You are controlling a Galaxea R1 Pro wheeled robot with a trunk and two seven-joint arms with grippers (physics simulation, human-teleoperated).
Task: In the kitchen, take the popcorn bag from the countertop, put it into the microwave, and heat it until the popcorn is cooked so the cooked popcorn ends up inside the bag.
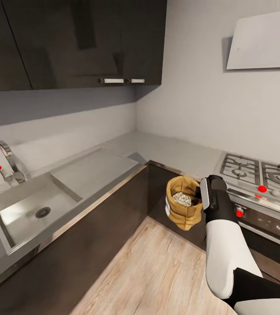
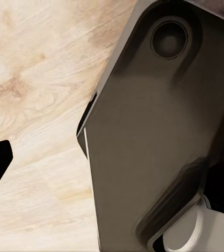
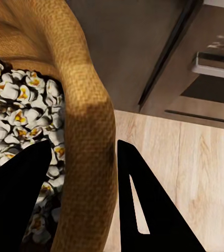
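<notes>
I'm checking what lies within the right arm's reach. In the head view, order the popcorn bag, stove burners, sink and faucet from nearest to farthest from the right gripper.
1. Popcorn bag: held in the right gripper, above the floor.
2. Stove burners: just beyond it, on the right.
3. Sink: across the corner, on the left.
4. Faucet: behind the sink, farthest left.

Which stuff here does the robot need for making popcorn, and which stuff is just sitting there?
For the job:
- popcorn bag, off the countertop
- popcorn inside it
- right gripper, fingers pinching the bag's wall

Just sitting there:
- sink
- faucet
- stove
- dark cupboards
</notes>
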